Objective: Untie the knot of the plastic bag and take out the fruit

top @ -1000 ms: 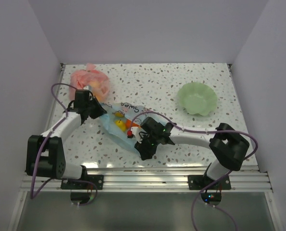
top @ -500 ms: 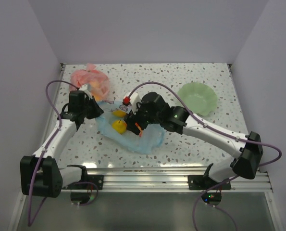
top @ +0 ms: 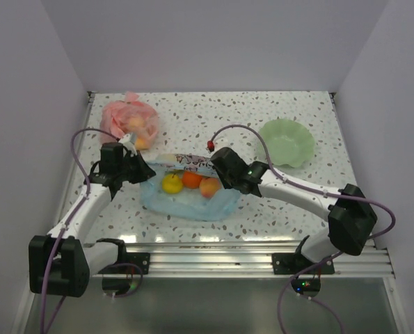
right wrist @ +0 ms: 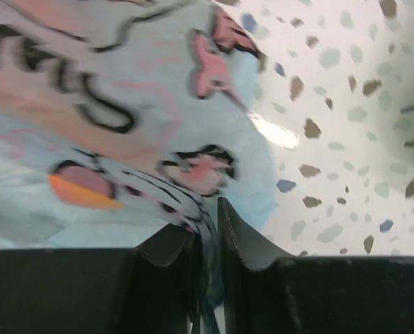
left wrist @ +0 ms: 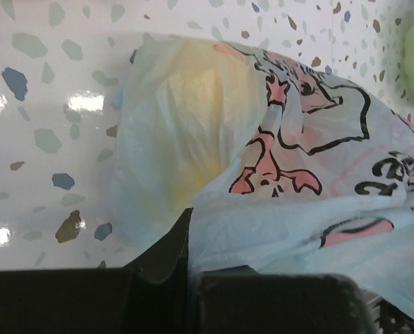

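The light-blue plastic bag (top: 187,203) lies spread between both arms, its printed band (top: 190,160) along the far edge. Through the plastic show three fruit: yellow (top: 170,183), orange (top: 191,179) and peach (top: 209,186). My left gripper (top: 138,170) is shut on the bag's left edge. In the left wrist view the plastic (left wrist: 297,188) runs into the shut gripper (left wrist: 188,236), with a yellow fruit (left wrist: 193,132) dimly behind it. My right gripper (top: 218,175) pinches a bunched strip at the bag's right end. In the right wrist view the gripper (right wrist: 208,223) holds that strip of bag (right wrist: 123,104).
A pink-red bag (top: 130,120) with orange-yellow fruit inside sits at the back left, just beyond my left gripper. A pale green scalloped bowl (top: 285,141) stands at the back right. White walls enclose the speckled table (top: 276,202) on three sides.
My right gripper moved from over the bag's middle to its right end, and shut on the plastic. The bag now lies flatter with the fruit in a row.
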Robot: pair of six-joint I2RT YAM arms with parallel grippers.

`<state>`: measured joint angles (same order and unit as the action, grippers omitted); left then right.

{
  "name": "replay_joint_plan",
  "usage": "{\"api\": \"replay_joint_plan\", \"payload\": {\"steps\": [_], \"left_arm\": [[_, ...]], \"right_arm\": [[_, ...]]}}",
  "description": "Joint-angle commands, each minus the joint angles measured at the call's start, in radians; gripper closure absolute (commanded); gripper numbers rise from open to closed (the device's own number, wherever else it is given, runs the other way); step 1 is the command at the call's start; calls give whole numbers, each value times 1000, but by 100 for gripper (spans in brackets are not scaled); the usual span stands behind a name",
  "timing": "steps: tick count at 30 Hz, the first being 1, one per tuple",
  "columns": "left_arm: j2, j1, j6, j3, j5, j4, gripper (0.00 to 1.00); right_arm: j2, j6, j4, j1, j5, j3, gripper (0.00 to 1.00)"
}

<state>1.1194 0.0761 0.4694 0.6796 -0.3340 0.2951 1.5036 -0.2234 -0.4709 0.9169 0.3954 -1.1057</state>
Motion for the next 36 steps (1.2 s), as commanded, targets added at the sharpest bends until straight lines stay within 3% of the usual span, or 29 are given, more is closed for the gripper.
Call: {"api": "replay_joint_plan", "payload": {"steps": [1, 3, 8, 19, 20, 23, 24, 28, 31, 36], "left_arm": [[-20, -7, 6, -34, -49, -48, 98], [-20, -7, -6, -40, -60, -42, 98], [8, -7, -51, -26, -77, -47, 98], [36, -7, -35, -9, -112, -108, 98], [30, -7, -28, -6, -106, -111, 98], [22, -7, -6, 14, -86, -114, 99], [26, -7, 0, 17, -82, -116, 99], [56, -7, 58, 47, -83, -99, 100], [57, -4, 67, 43, -62, -99, 100], [46, -4, 71, 35, -33, -94, 100]], "right_arm": [[-29, -142, 14, -102, 125, 92, 83], [-57, -174, 82, -196, 76, 153, 93], [30, -200, 207, -374, -174, 170, 100], [375, -150, 408, -477, -378, -25, 93], [389, -136, 403, -477, -389, -54, 90], [408, -79, 332, -477, -392, -179, 66], [391, -41, 299, -475, -391, -225, 49], [305, 12, 186, -471, -424, -301, 24], [215, 59, 143, -446, -411, -301, 18], [98, 137, 66, -369, -327, -338, 18]]}}
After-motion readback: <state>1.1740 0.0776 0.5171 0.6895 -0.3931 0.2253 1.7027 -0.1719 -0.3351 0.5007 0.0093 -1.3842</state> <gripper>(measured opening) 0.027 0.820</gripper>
